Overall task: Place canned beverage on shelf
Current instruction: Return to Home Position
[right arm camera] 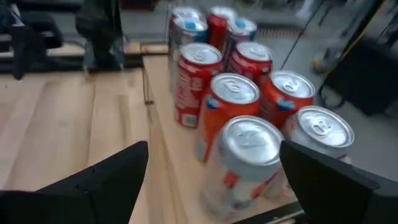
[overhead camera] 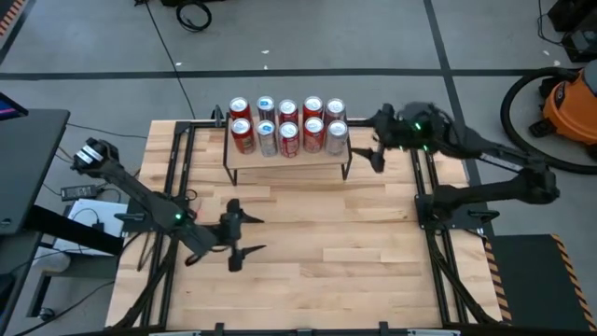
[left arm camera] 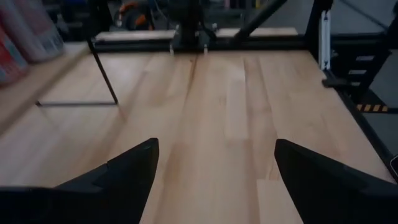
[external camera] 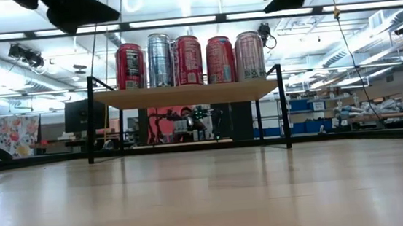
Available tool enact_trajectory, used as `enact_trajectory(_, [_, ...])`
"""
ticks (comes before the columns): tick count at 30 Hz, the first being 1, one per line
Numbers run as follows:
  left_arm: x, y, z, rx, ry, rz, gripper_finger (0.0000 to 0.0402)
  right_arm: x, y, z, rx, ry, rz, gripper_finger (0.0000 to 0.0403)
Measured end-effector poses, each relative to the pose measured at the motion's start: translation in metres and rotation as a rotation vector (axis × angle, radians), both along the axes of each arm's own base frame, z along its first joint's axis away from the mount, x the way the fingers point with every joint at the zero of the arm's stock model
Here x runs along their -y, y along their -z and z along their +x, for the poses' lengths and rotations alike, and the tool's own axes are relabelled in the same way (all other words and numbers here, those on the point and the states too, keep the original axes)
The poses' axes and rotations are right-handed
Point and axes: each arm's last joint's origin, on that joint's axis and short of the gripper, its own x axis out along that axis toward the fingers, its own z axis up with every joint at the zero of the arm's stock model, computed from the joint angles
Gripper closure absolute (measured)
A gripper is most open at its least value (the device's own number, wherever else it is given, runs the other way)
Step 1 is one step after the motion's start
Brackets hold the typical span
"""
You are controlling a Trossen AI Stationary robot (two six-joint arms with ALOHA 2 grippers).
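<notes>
My right gripper [right arm camera: 214, 149]: jaws spread wide, nothing held, hanging just beside the right end of the shelf [overhead camera: 280, 161], looking down on the nearest silver-topped can [right arm camera: 249, 146]. Ten cans [overhead camera: 288, 138] stand upright on the shelf's board in two rows of five, red and silver mixed; the shelf sits at the far middle of the tabletop [overhead camera: 326, 233]. My left gripper [overhead camera: 252, 235]: jaws likewise released, empty, over bare wood, well apart from the shelf.
</notes>
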Motion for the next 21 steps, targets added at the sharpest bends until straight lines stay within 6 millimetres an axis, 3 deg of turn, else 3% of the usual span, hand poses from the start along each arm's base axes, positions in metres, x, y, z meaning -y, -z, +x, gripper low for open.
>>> enact_trajectory(6, [-0.024,-0.019,-0.027,0.116,0.004,0.003,0.009,-0.024,0.026,-0.037,0.17,0.074,-0.072,0.0029])
enact_trajectory(10, [-0.04,-0.021,-0.043,0.193,0.005,0.042,0.0102,-0.032,0.042,-0.056,0.247,0.098,-0.056,0.0029])
enact_trajectory(21, [-0.08,0.018,-0.071,0.429,0.055,0.114,0.0127,-0.036,0.114,-0.082,0.415,0.182,0.048,0.0029])
